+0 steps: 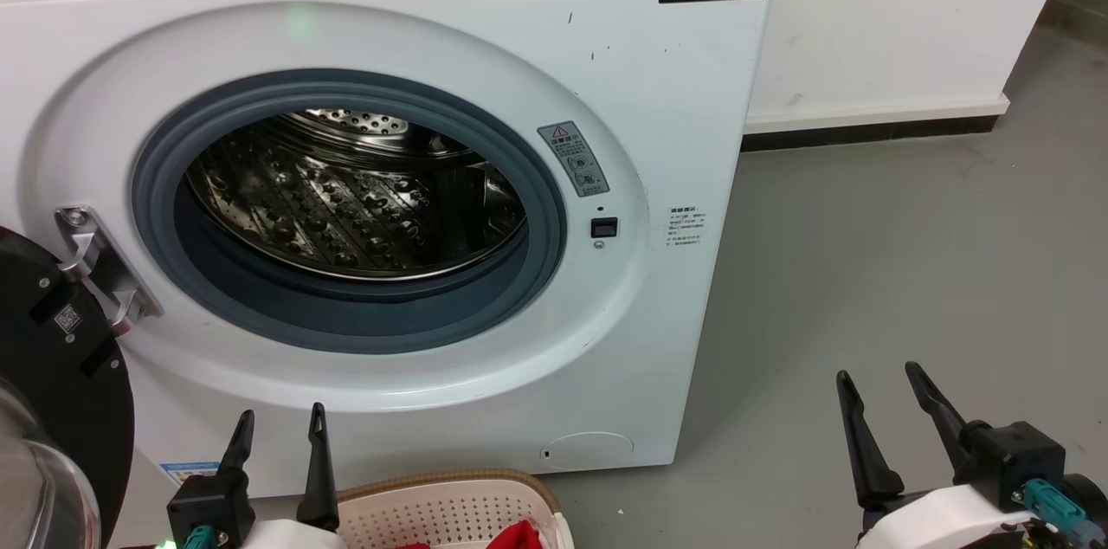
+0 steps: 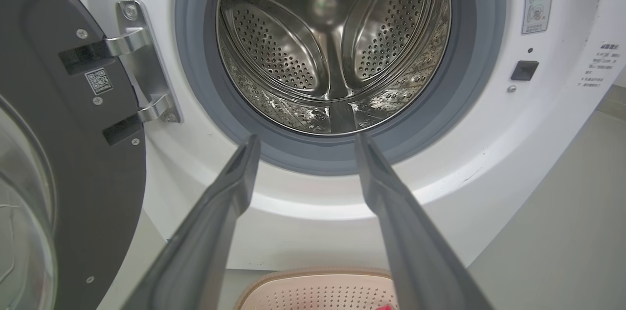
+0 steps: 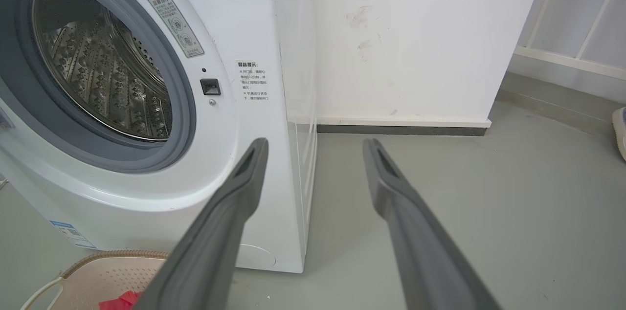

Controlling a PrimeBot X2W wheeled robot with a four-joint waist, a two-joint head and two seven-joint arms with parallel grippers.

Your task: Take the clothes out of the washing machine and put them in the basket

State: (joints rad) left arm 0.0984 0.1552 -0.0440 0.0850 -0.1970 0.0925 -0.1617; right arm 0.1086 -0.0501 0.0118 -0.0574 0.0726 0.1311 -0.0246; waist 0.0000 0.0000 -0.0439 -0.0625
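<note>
the washing machine (image 1: 658, 99) had its door (image 1: 61, 376) swung open on the left, and the drum (image 1: 346, 203) showed plain dimpled steel. the red clothes (image 1: 517, 536) were down in the basket (image 1: 450, 484) – right in front of the machine, just a scrap of them in frame. left gripper (image 1: 282, 412) and right gripper (image 1: 877, 372) both had fingers spread apart – holding nothing.

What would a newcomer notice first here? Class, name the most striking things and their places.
The big white washing machine fills the head view's left and middle, door swung open at the left, no laundry visible in its shiny steel drum. Bright red clothes lie in the cream basket on the floor before it. The left gripper and right gripper stand open at the bottom, empty.
</note>
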